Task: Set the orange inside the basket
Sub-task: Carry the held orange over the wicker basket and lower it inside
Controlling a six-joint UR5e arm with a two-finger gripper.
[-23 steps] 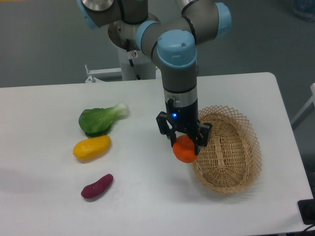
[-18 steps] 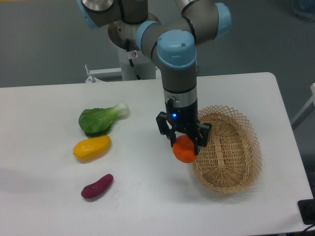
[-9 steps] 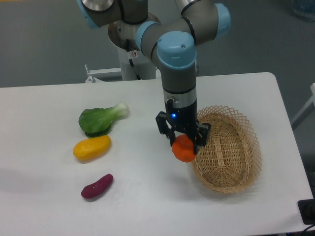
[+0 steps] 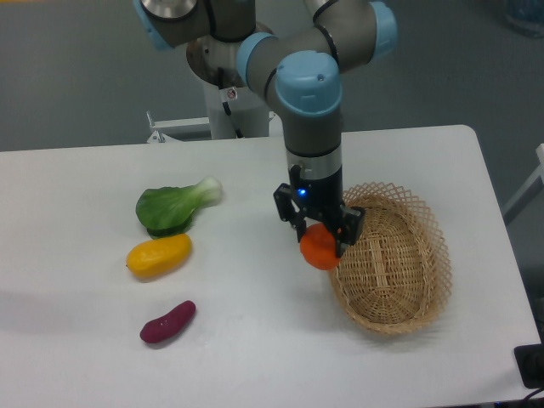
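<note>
- Fixed camera: the gripper (image 4: 320,241) was clamped on the orange (image 4: 320,248), carrying it off the table just at the left rim of the basket (image 4: 429,280).
- The basket's bowl lay to the gripper's right in the picture, its long axis running near-to-far; by my judgement, the fruit had to travel rightward over the lacy rim before release.
- The fingers hid the orange's upper part, and its height above the rim was hard to judge.
</note>
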